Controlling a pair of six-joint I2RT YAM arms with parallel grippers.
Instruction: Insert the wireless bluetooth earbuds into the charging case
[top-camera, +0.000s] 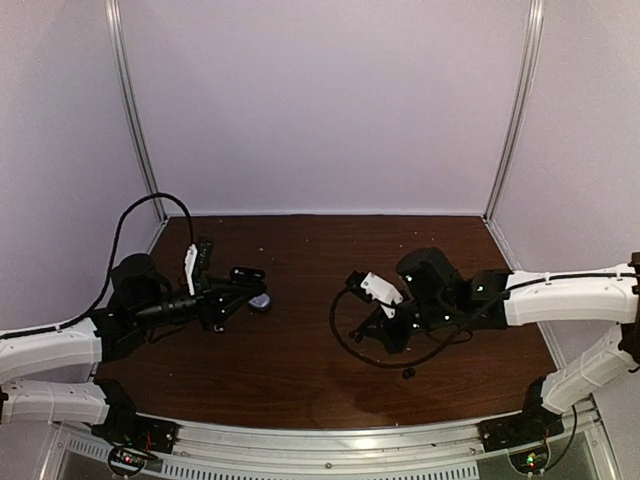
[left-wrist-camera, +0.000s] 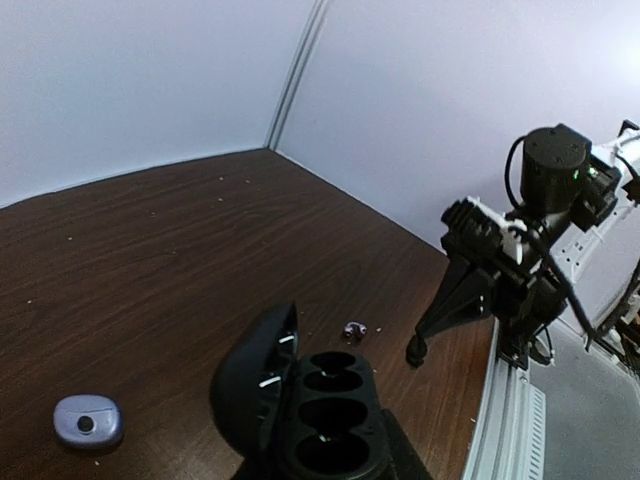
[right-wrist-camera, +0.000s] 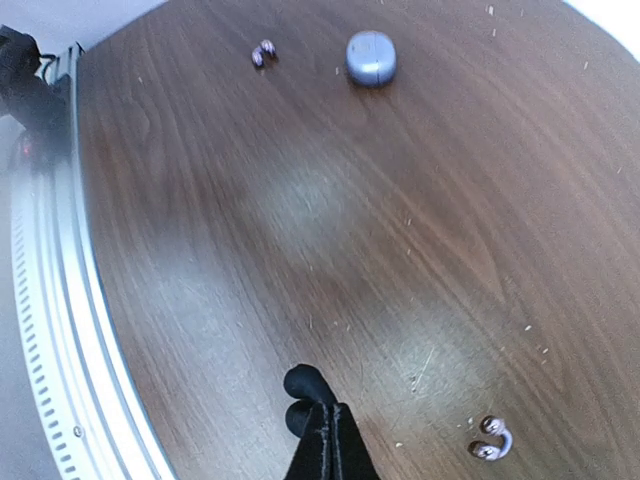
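Note:
A small grey-blue oval case with its lid down is lying flat on the brown table (top-camera: 300, 250); it also shows in the top view (top-camera: 260, 301) and the right wrist view (right-wrist-camera: 371, 57). My left gripper (top-camera: 240, 288) (left-wrist-camera: 295, 350) hovers just left of it, partly closed on the open black charging case. One pale-purple earbud (right-wrist-camera: 490, 438) (left-wrist-camera: 354, 329) (top-camera: 408, 373) lies beside my right gripper (right-wrist-camera: 318, 410) (top-camera: 392, 340) (left-wrist-camera: 417, 350), which is shut on a small black earbud, its tip well above the table. Another tiny earbud (right-wrist-camera: 264, 52) lies near the grey-blue case.
A metal rail (top-camera: 330, 440) runs along the table's near edge. White booth walls (top-camera: 320, 100) close in the back and sides. A black cable (top-camera: 345, 335) loops under the right wrist.

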